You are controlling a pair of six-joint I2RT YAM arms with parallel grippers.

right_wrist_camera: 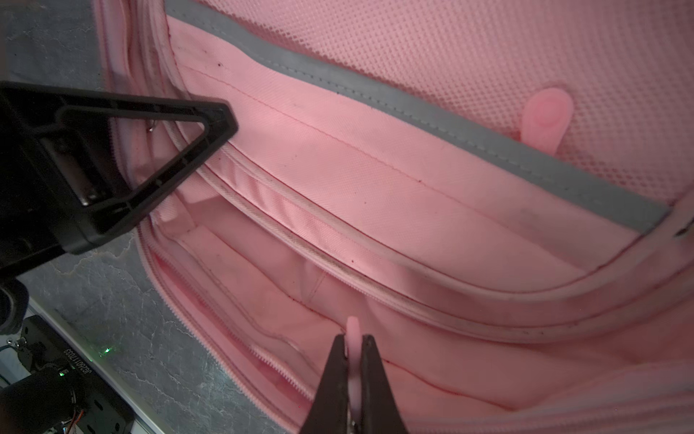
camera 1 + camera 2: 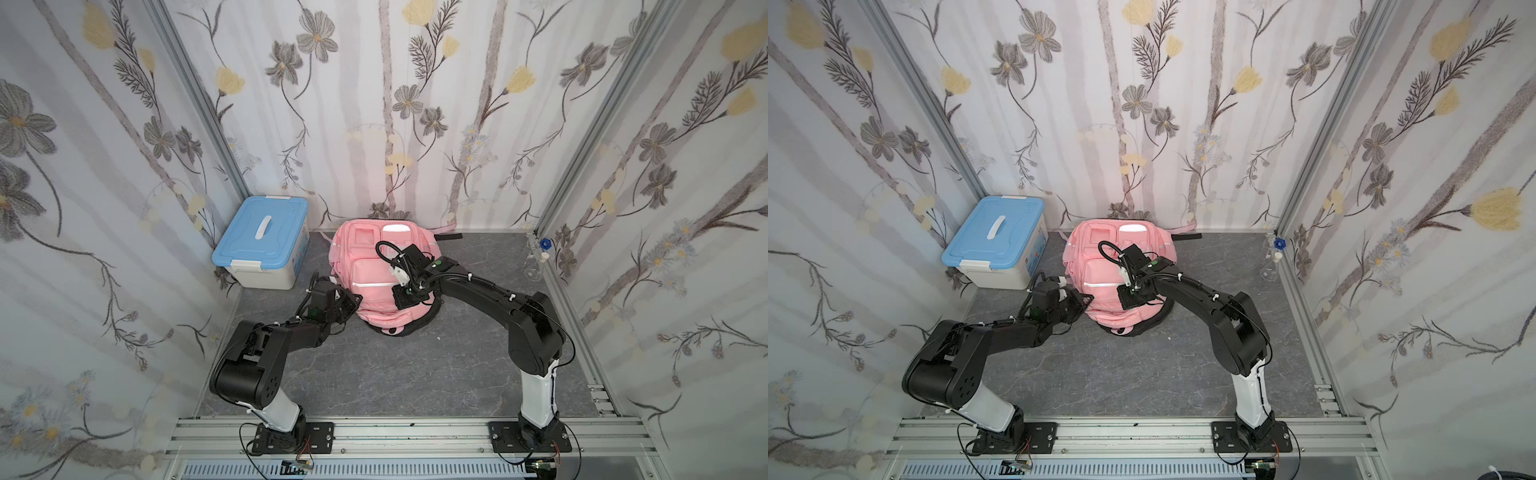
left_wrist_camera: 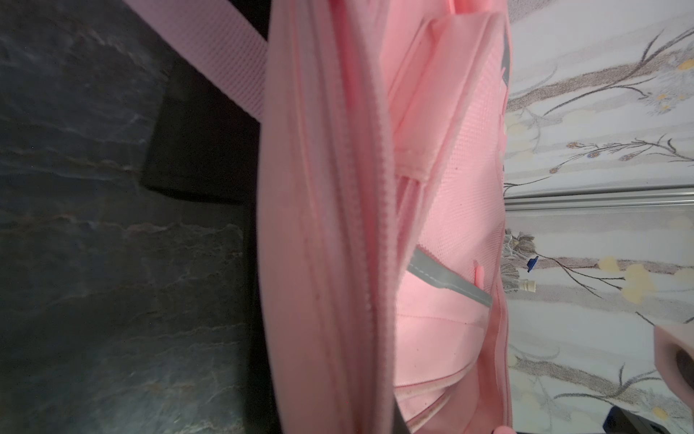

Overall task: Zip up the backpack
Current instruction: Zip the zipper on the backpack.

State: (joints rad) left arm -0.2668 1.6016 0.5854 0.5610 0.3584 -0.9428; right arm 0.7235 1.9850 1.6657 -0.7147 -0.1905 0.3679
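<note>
Tabletop (image 2: pixel 415 365); pull (image 1: pixel 353 324) half-hidden in right pincer (image 1: pixel 354 338)

Both arms were extended forward and bent inward toward each other. The left arm (image 2: pixel 286 332) was kept low, its elbow folded near the base. The left gripper (image 2: pixel 352 300) was turned sideways, with its fingers (image 1: pixel 165 180) drawn together. The right arm (image 2: pixel 478 291) was raised higher and angled downward at the wrist. The right gripper (image 1: pixel 353 340) was pinched on a pink zipper pull (image 1: pixel 353 327), which was held between nearly touching tips.
</note>
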